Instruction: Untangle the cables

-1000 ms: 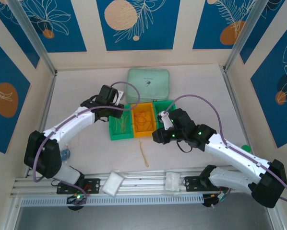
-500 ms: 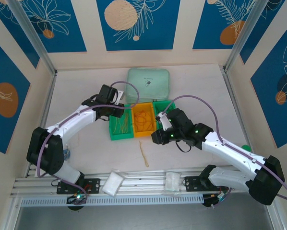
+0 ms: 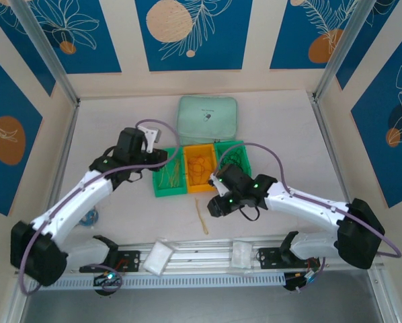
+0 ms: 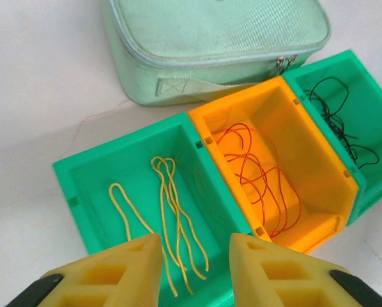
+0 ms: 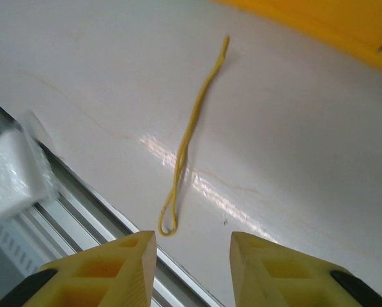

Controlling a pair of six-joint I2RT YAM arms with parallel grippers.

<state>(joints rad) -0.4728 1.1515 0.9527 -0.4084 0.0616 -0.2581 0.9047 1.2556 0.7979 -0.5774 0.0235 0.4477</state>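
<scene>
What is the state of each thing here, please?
Mint-green fabric zip case: closed.
Thin yellow cords, left green bin: lying loose.
Thin orange-red cords, orange bin: overlapping loops.
Thin black cords, right green bin: overlapping loops.
Single yellow cord on table: folded double.
Left gripper: open, empty.
Right gripper: open, empty.

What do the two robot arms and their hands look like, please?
Both the left arm and right arm have white shells, black joints and a purple cable looping along them. The left hand and right hand have two blocky yellow fingers with recessed pockets and black backing.
</scene>
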